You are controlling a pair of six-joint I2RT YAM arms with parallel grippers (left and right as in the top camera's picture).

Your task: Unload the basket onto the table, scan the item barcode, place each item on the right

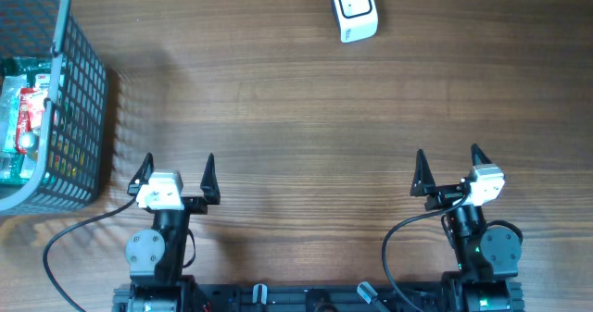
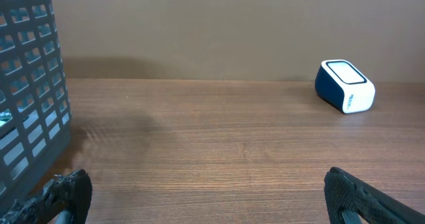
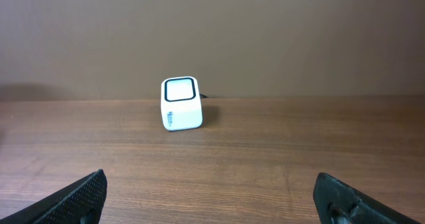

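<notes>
A white barcode scanner (image 1: 354,9) with a dark-framed pale window stands at the far middle of the table; it also shows as the scanner (image 2: 344,86) and the scanner (image 3: 180,103) in the wrist views. Packaged items (image 1: 20,118) lie inside a grey mesh basket (image 1: 79,90) at the far left. My left gripper (image 1: 176,171) sits near the front edge, open and empty. My right gripper (image 1: 449,167) is open and empty at the front right. Both are far from the scanner and the items.
The basket wall (image 2: 30,91) stands close on the left of the left gripper. Wooden tabletop (image 1: 296,118) stretches between the grippers and the scanner. Black cables (image 1: 65,243) loop by the arm bases at the front edge.
</notes>
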